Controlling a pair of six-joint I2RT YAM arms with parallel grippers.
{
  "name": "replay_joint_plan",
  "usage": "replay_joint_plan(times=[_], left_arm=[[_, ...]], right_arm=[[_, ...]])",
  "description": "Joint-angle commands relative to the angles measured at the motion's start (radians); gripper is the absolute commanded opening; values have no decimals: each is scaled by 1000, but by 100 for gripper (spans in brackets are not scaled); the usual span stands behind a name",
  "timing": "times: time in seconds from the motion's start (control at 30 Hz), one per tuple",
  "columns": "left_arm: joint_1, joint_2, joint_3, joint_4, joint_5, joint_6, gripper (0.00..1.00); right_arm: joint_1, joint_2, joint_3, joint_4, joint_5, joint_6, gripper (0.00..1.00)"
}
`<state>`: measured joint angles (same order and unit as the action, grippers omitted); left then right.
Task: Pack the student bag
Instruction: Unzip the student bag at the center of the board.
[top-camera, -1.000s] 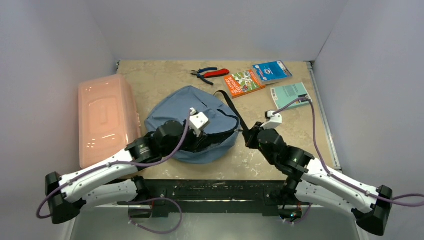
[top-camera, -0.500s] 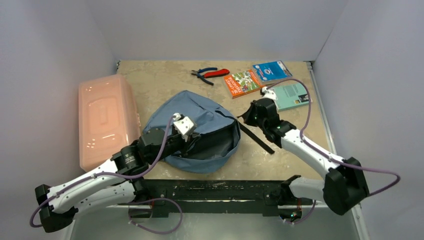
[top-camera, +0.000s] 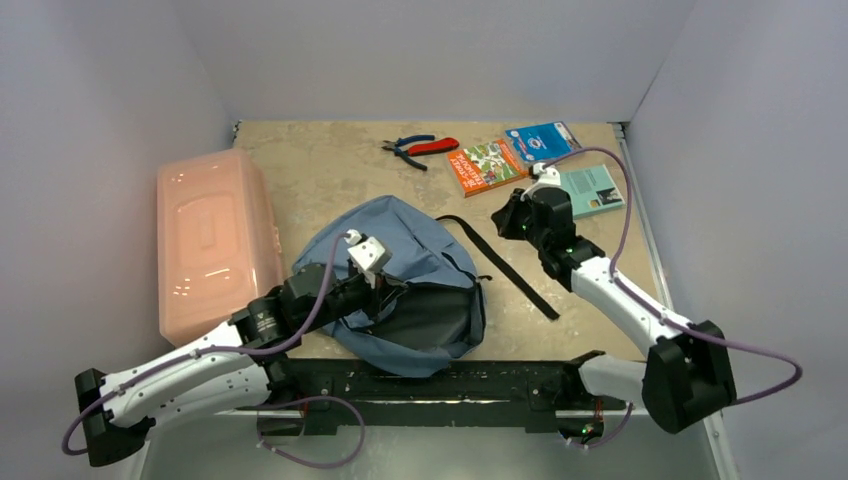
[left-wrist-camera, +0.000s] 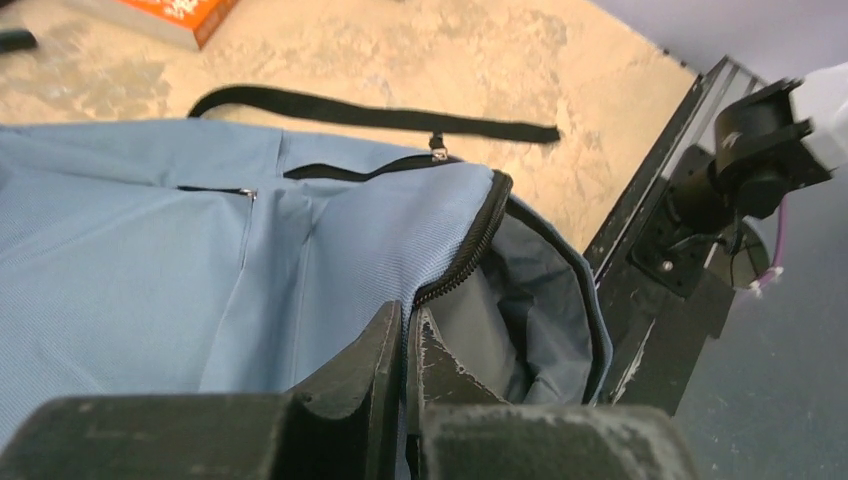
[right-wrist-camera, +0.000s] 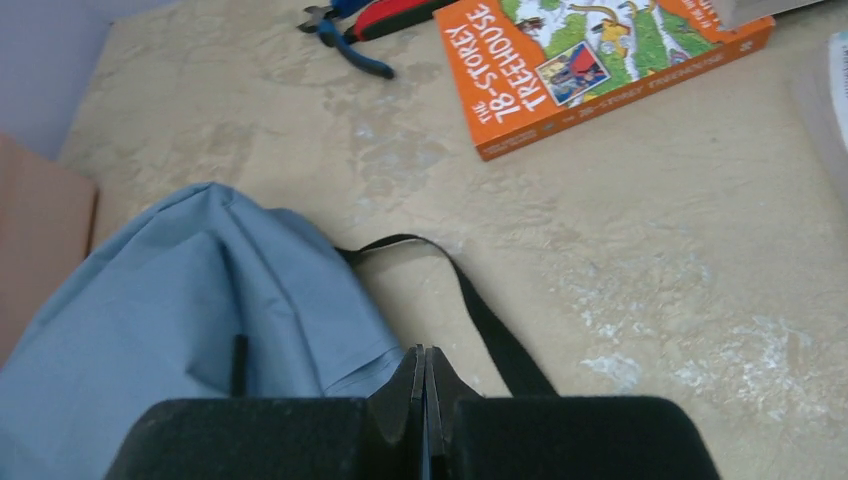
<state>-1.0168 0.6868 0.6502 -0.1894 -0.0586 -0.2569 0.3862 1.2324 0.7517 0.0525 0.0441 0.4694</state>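
The grey-blue student bag (top-camera: 400, 250) lies mid-table with its dark zipped mouth gaping toward the near edge. My left gripper (top-camera: 390, 293) is shut on the bag's zip edge; the left wrist view shows the fabric pinched between the jaws (left-wrist-camera: 411, 322) and the dark lining open to the right. A long black strap (top-camera: 500, 265) lies flat on the table to the bag's right. My right gripper (top-camera: 504, 222) is shut and empty, hovering above the table beyond the strap. In the right wrist view it (right-wrist-camera: 425, 352) sits over the bag's edge (right-wrist-camera: 180, 310) and the strap (right-wrist-camera: 490, 325).
A translucent pink box (top-camera: 210, 235) stands at the left. At the back lie pliers (top-camera: 420, 148), an orange book (top-camera: 487, 165), a blue packet (top-camera: 543, 141) and a teal book (top-camera: 592, 188). A black rail (top-camera: 430, 380) runs along the near edge.
The right arm swung from beside the bag's right edge toward the back of the table; the strap now lies flat. The left gripper drew the bag's mouth toward the near edge.
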Motion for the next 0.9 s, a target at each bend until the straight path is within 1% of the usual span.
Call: replay_joint_plan(times=[0.0,0.03,0.07,0.1,0.13,0.17,0.23,0.27,0.33,0.37,0.47,0.57,0.63,0.7,0.8,0.87], left_arm=[[-2,55,5,54,10,-56,2],[-2,84,25,14,24,-54,13],[-2,117,49,-24,48,-43,27],[-2,148,68,-46,98,-32,37],[-2,179,84,-57,132,-32,52],[-2,203,96,-56,157,-36,63],[-5,242,121,-37,195,-49,82],[-13,262,139,-36,192,-50,86],[-39,313,180,-40,160,-32,89],[-57,327,197,-39,135,-21,90],[-103,425,277,-82,94,20,92],[-157,527,357,-145,62,55,94],[-177,575,375,-154,38,60,94],[-187,611,376,-135,43,49,93],[-198,661,398,-136,49,38,92],[-205,694,432,-158,27,38,92]], right_arm=[[1,-115,-24,-152,-128,-36,0],[0,-138,-29,-199,-128,-36,0],[0,-157,-31,-246,-124,-36,0],[0,-174,-36,-285,-114,-36,0],[0,-191,-56,-310,-108,-36,0],[1,-208,-77,-324,-125,-36,0],[-1,-219,-121,-324,-148,-36,0],[-1,-217,-142,-309,-163,-36,0],[-3,-204,-185,-269,-188,252,56],[-6,-193,-201,-244,-213,293,60],[-19,-161,-241,-172,-283,362,63],[-23,-139,-280,-95,-317,408,66],[-25,-123,-289,-66,-314,414,66],[-26,-117,-305,-22,-300,428,65],[-27,-96,-331,49,-283,443,62],[-30,-63,-347,104,-303,455,59]])
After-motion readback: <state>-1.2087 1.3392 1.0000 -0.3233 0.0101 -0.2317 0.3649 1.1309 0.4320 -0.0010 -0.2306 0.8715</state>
